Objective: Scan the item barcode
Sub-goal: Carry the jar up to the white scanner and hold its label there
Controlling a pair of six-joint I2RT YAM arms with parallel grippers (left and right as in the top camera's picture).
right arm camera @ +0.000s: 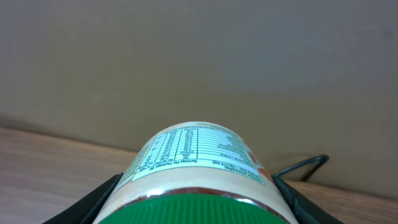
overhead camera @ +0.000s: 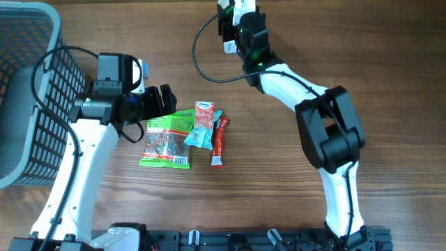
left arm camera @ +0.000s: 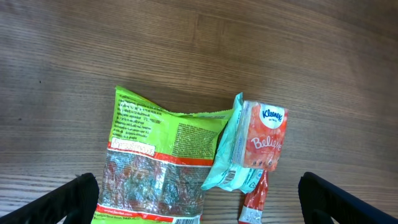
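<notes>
Closest to me, left tool hangs wide open, holding nothing, over a pile on the table: green snack bag, tissue pack on a teal packet, red stick. All lie loose. Basket sits at the left edge.

Far side: right tool is clamped on a jar, raised near the back wall, black cable nearby. I can't spot a scanner.

Progress guess: jar is picked and lifted, but the scan itself isn't shown as done. The pile looks still to do.

Jar look: round, pale label, green lid toward the wrist camera. The nutrition table faces up, no barcode visible, so it likely needs turning.
</notes>
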